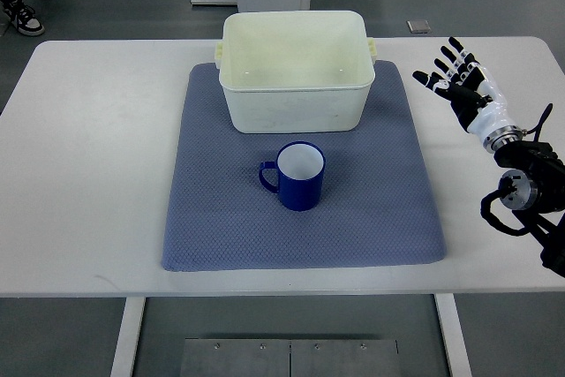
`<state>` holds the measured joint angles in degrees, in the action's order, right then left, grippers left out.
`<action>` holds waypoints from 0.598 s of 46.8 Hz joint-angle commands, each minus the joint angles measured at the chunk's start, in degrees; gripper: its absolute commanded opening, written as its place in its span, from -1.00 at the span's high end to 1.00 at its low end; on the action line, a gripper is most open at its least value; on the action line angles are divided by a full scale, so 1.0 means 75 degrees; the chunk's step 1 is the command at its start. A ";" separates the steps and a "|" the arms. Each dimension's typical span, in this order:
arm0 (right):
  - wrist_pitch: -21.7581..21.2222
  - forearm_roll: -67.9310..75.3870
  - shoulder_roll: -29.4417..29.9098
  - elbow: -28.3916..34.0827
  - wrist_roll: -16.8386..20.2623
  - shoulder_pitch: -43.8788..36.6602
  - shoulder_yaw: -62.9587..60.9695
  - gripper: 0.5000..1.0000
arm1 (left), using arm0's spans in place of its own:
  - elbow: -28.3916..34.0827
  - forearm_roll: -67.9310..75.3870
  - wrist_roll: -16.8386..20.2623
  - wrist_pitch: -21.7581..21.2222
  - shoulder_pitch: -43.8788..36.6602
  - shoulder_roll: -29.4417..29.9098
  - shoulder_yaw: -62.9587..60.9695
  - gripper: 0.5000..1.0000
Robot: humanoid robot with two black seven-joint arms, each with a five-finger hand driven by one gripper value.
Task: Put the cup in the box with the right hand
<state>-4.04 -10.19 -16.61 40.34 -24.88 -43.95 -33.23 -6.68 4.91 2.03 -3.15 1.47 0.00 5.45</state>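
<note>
White table with a blue-grey mat laid across the middle. Blue cup stands upright on the mat, white inside, handle pointing to the picture's left. Cream plastic box sits just behind the cup at the mat's far edge, open top, small gap between the two. Right hand hovers over the bare table off the mat's right side, black fingers spread, holding nothing, well apart from the cup; its arm comes in from the right edge. Someone's sneakers on the floor at top left, beyond the table.
</note>
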 commanded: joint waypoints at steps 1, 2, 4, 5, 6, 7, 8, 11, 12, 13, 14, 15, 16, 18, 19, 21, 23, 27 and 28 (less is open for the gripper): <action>0.0000 0.0000 0.0000 0.0000 0.0001 0.0000 -0.0011 -1.00 | 0.0000 0.0001 -0.0001 -0.0001 0.0004 0.0000 0.0000 -1.00; 0.0000 0.0000 0.0000 0.0000 0.0001 0.0000 -0.0011 -1.00 | 0.0000 0.0001 -0.0001 -0.0001 0.0004 0.0000 0.0000 -1.00; 0.0000 0.0000 0.0000 0.0000 0.0001 0.0000 -0.0011 -1.00 | 0.0000 0.0001 -0.0001 -0.0001 0.0004 0.0000 0.0000 -1.00; 0.0000 0.0000 0.0000 0.0000 0.0001 0.0000 -0.0023 -1.00 | 0.0000 0.0001 -0.0001 -0.0001 -0.0008 0.0000 0.0000 -1.00; 0.0000 0.0000 0.0000 0.0000 0.0001 0.0000 -0.0011 -1.00 | 0.0000 0.0001 -0.0001 -0.0001 0.0004 0.0000 0.0000 -1.00; 0.0000 0.0000 0.0000 0.0000 0.0001 0.0012 -0.0023 -1.00 | 0.0000 0.0001 -0.0001 -0.0001 0.0004 0.0000 0.0000 -1.00; 0.0000 0.0000 0.0000 0.0000 0.0001 0.0012 -0.0023 -1.00 | 0.0000 0.0001 -0.0001 -0.0001 -0.0008 0.0000 0.0000 -1.00; 0.0000 0.0000 0.0000 0.0000 0.0001 0.0024 -0.0023 -1.00 | 0.0000 0.0001 -0.0001 -0.0001 0.0004 0.0000 0.0000 -1.00; 0.0000 0.0000 0.0000 0.0000 0.0001 0.0012 -0.0023 -1.00 | 0.0000 -0.0011 -0.0001 -0.0001 -0.0008 0.0000 0.0000 -1.00; 0.0000 0.0000 0.0000 0.0000 0.0001 0.0012 -0.0023 -1.00 | 0.0000 0.0001 -0.0001 -0.0001 0.0004 0.0000 0.0000 -1.00; 0.0000 0.0000 0.0000 0.0000 0.0001 0.0000 -0.0023 -1.00 | 0.0000 0.0001 -0.0001 -0.0001 0.0004 0.0000 0.0000 -1.00; 0.0000 0.0000 0.0000 0.0000 0.0001 0.0000 -0.0023 -1.00 | 0.0000 -0.0011 -0.0001 -0.0001 0.0004 0.0000 0.0000 -1.00; 0.0000 0.0000 0.0000 0.0000 0.0001 0.0000 -0.0023 -1.00 | 0.0000 0.0001 -0.0001 -0.0001 0.0004 0.0000 0.0000 -1.00; -0.0012 0.0000 0.0000 0.0012 0.0001 -0.0012 -0.0023 -1.00 | 0.0000 0.0001 -0.0001 -0.0001 -0.0008 0.0000 0.0000 -1.00; 0.0000 0.0000 0.0000 0.0012 0.0001 -0.0023 -0.0023 -1.00 | 0.0000 -0.0011 -0.0001 -0.0001 -0.0008 0.0000 0.0000 -1.00; 0.0000 0.0000 -0.0023 0.0012 0.0001 -0.0035 -0.0023 -1.00 | 0.0000 0.0001 -0.0001 -0.0001 0.0004 0.0000 0.0000 -1.00; 0.0000 0.0000 -0.0058 0.0012 0.0001 -0.0058 -0.0023 -1.00 | 0.0000 0.0001 -0.0001 -0.0001 -0.0008 0.0000 0.0000 -1.00; 0.0000 0.0000 -0.0105 0.0023 0.0001 -0.0094 -0.0035 -1.00 | 0.0000 -0.0011 -0.0001 -0.0001 0.0004 0.0000 0.0000 -1.00; 0.0000 0.0000 -0.0128 0.0024 0.0001 -0.0094 -0.0035 -1.00 | 0.0000 0.0001 -0.0001 -0.0001 0.0004 0.0000 0.0000 -1.00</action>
<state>-4.05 -10.20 -17.23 40.47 -24.88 -44.56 -33.45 -6.68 4.91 2.03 -3.17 1.46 0.00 5.45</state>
